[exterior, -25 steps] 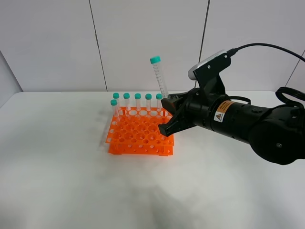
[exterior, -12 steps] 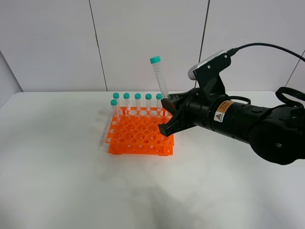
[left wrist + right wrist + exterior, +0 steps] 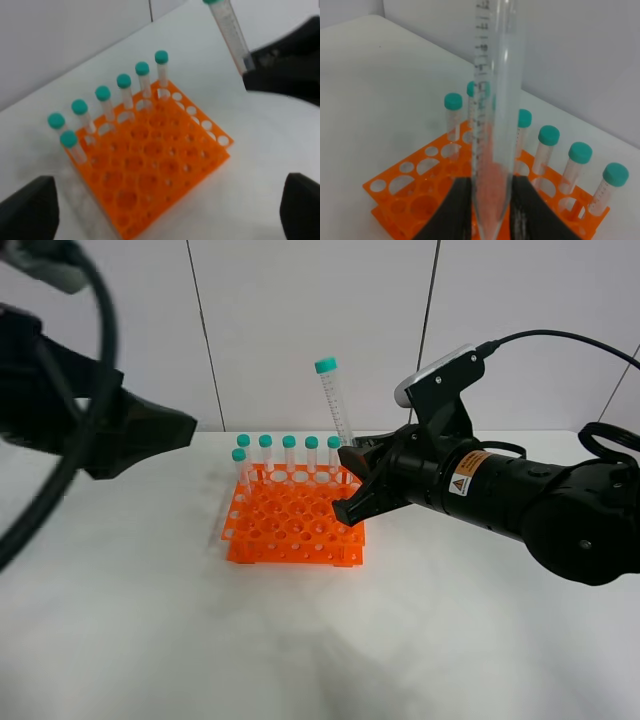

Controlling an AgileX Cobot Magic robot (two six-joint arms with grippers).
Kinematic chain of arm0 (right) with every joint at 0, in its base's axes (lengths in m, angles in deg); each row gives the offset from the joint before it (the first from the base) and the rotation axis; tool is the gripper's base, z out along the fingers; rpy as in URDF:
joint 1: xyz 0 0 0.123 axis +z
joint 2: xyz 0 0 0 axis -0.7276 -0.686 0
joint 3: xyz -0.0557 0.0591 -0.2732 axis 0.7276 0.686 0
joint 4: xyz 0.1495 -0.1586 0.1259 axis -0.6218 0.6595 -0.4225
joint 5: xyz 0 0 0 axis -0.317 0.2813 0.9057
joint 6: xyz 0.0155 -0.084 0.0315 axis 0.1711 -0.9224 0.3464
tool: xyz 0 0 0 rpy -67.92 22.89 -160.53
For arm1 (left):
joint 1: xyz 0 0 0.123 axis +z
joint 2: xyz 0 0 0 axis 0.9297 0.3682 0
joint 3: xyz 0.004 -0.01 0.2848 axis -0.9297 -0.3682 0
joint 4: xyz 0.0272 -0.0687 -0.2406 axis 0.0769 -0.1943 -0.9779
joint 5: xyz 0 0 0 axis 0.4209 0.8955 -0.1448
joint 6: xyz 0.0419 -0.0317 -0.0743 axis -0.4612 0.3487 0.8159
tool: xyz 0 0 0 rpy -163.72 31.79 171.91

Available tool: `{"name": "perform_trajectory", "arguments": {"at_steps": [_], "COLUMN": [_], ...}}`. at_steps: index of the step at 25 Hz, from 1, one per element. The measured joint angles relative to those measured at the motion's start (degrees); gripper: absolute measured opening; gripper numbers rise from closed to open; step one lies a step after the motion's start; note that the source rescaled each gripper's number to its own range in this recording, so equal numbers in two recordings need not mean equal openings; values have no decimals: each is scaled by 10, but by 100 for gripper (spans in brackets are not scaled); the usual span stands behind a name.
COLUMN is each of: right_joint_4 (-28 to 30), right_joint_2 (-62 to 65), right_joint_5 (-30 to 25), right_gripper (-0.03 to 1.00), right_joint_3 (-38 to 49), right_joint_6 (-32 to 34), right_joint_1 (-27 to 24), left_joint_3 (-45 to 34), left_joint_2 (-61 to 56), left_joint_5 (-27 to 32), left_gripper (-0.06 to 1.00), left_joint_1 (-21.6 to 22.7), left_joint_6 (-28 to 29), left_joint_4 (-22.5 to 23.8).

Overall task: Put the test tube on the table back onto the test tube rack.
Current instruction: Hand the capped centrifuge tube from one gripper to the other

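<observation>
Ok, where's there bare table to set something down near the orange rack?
Bare table lies in front of the rack and to its left. Crowded: the rack's back right corner, where the right gripper holds the test tube, and its capped back row.

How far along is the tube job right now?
Done: the tube is up off the table. In hand: the right gripper is shut on its lower end, holding it tilted by the rack's back right corner. Left: lower it into a free hole and let go.
</observation>
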Motion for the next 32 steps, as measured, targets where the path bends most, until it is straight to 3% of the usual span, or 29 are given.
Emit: {"name": "perform_trajectory", "arguments": {"at_steps": [8,13,17,26,32], "right_joint_4": [0,1,7,13,13], "right_joint_2": [0,0,0,0,0], "right_joint_5": [0,0,0,0,0], "right_gripper": [0,0,0,0,0], "right_joint_3": [0,0,0,0,0], "right_joint_6": [0,0,0,0,0], "right_joint_1": [0,0,0,0,0], "left_joint_3": [62,111,130,137,160], "left_joint_2": [117,165,195,237,284], "left_joint_5": [-90,-97,-100,-152,-166], "left_gripper": [100,100,100,100,100], "left_joint_1": [0,0,-4,-77,-86], "left_joint_6": [-3,-3,-4,-35,-25], "left_joint_4": [-28,-35,-72,-90,-91]}}
